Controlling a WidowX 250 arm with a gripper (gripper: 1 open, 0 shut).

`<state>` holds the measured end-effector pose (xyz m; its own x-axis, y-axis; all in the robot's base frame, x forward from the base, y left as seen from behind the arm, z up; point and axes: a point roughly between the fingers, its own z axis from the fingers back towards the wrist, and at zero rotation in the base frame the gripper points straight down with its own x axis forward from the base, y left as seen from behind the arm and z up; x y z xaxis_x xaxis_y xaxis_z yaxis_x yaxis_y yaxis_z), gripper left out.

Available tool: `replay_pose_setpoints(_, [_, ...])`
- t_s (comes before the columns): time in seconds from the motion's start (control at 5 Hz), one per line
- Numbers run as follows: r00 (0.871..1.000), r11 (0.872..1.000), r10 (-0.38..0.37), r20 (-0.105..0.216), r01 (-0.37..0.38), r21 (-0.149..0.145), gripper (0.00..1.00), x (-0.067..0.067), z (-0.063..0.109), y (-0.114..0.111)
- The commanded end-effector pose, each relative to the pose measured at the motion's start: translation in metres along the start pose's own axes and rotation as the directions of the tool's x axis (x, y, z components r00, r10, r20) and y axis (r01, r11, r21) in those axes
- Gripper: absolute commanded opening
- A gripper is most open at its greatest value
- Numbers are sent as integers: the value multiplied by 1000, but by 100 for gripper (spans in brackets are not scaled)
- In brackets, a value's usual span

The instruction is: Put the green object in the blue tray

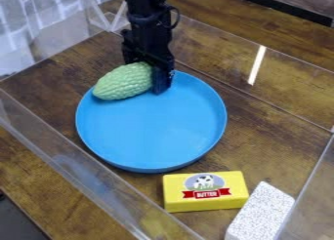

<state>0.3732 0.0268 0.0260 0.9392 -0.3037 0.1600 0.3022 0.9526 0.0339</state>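
Note:
The green object (pixel 117 83), a pale bumpy oval lump, lies across the far left rim of the blue tray (pixel 163 137), partly over the dish and partly outside it. My gripper (pixel 151 72) points straight down at the lump's right end. Its black fingers (pixel 163 80) stand apart, open, one on the near side and one behind the lump. Whether they touch the lump I cannot tell. The arm hides the lump's right tip.
A yellow butter box (pixel 206 190) lies in front of the tray, with a white sponge-like block (pixel 265 217) to its right. Clear plastic walls (pixel 53 137) fence the wooden table on the left and near sides.

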Motion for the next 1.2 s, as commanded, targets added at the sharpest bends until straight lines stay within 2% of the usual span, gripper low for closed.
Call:
replay_pose_setpoints(0.0, [998,1000,20,61,-21,21,100,14,15,12])
replay_pose_setpoints(0.2, [997,999,25,68,-26,20,100,16,16,14])
replay_pose_setpoints(0.4, [998,1000,16,67,-17,17,0,18,14,10])
replay_pose_setpoints(0.6, [998,1000,4,67,-5,18,0,21,17,3])
replay_pose_setpoints(1.0, [999,999,-25,37,24,47,0,4,26,11])
